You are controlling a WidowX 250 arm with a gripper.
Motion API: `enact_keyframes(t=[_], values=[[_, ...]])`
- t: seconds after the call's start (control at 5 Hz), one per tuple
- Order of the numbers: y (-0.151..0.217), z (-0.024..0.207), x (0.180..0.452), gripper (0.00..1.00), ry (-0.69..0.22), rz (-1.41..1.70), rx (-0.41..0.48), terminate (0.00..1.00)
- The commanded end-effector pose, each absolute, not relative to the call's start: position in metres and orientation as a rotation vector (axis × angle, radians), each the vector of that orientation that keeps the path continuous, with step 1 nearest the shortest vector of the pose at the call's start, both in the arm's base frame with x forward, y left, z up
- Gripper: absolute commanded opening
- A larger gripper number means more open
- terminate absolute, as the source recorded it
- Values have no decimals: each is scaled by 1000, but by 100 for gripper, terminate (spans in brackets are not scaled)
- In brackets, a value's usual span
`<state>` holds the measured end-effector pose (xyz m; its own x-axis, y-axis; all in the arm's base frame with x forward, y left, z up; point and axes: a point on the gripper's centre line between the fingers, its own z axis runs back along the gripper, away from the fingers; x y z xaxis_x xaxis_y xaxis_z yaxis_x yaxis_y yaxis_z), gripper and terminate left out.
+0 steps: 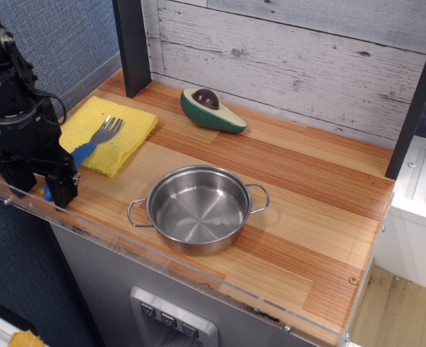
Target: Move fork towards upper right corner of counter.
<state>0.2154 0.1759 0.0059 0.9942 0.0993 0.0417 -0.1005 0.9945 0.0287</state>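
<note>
Step in hand is judged to be the pick-up: the fork has not yet been lifted and lies at the front left of the table, its silver tines resting on the yellow cloth and its blue handle running down off the cloth edge toward the front rim. The claw is low at that handle end, fingers spread apart with one on each side; the near finger hides part of the handle above its tip, so contact cannot be confirmed and nothing is yet gripped. Next move, as judged, calls for the fingers to come together on the ribbed handle, then a lift clear of the cloth and a carry across to the far right corner, passing clear of the steel pot and the avocado half.
</note>
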Motion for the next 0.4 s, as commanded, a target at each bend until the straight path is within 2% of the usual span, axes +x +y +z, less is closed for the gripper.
enact_keyframes(t=[0.0, 0.2], values=[[174, 5, 216, 0, -58, 96, 43, 0], [175, 7, 215, 0, -66, 98, 45, 0]])
